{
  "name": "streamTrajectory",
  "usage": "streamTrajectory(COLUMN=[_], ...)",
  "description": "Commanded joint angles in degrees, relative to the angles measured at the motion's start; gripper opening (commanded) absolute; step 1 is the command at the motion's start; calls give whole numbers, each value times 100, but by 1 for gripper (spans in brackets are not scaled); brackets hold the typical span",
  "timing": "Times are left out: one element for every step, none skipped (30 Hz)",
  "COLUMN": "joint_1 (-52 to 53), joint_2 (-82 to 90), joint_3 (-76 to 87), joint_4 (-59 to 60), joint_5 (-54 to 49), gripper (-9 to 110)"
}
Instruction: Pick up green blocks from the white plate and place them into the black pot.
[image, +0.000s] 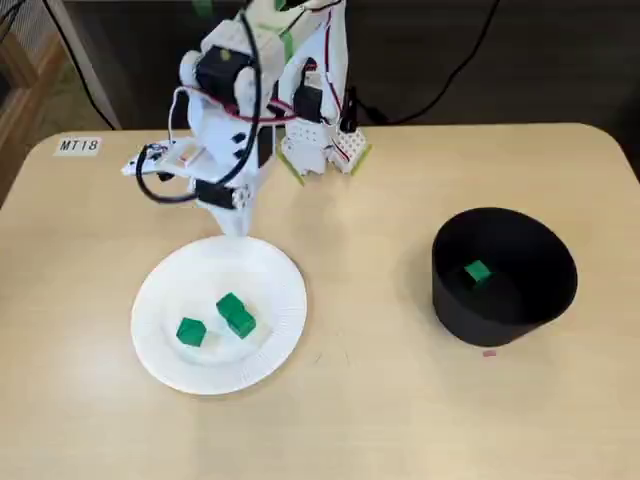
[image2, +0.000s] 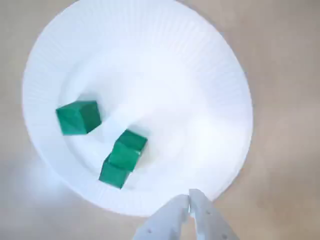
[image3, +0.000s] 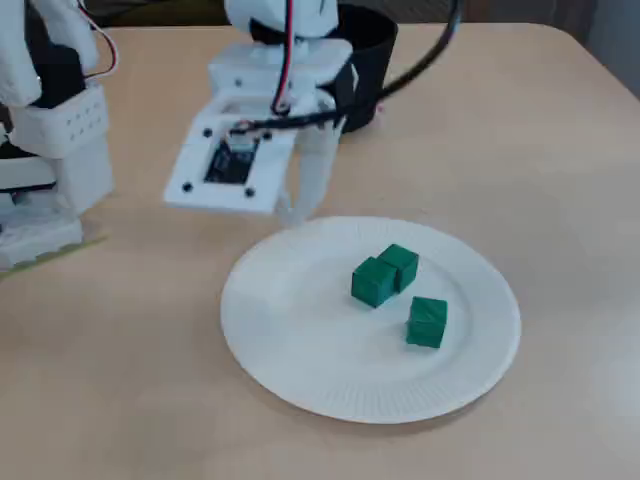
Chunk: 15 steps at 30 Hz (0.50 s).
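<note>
A: Block count?
B: Three green blocks (image2: 78, 117) on the white paper plate (image: 255, 270): one alone, and a touching pair (image2: 124, 156) beside it. A fourth block (image: 477, 271) lies inside the black pot (image: 500, 322).
A: Gripper (image2: 190, 199)?
B: Fingers pressed together, holding nothing. It hovers over the plate's rim, apart from the blocks.
A: Progress?
B: Judged one placed, three left. The next pick has begun.
</note>
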Motion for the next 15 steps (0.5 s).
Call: streamTrajectory(joint_1=[202, 229, 264, 290, 316, 325, 325, 316, 308, 290, 272, 255, 237, 220, 193], joint_2=[-378, -466, -554, -642, -765, -888, -1037, -1195, -1389, -1600, -1828, -2074, -2320, -2558, -2777], joint_3=[-650, -756, -870, -984, -1107, -1230, -1371, -1538, -1731, -1969, -2224, -2522, -2821, -3120, -3428], joint_4=[-158, -229, -255, -264, -272, -264, -237, -211, -141, -44, 79, 220, 360, 501, 633], joint_5=[-202, -255, -290, -299, -299, -299, -299, -334, -369, -396, -448, -492, -519, -554, -580], gripper=[14, 19, 24, 27, 29, 29, 30, 30, 30, 30, 31, 31, 31, 31, 31])
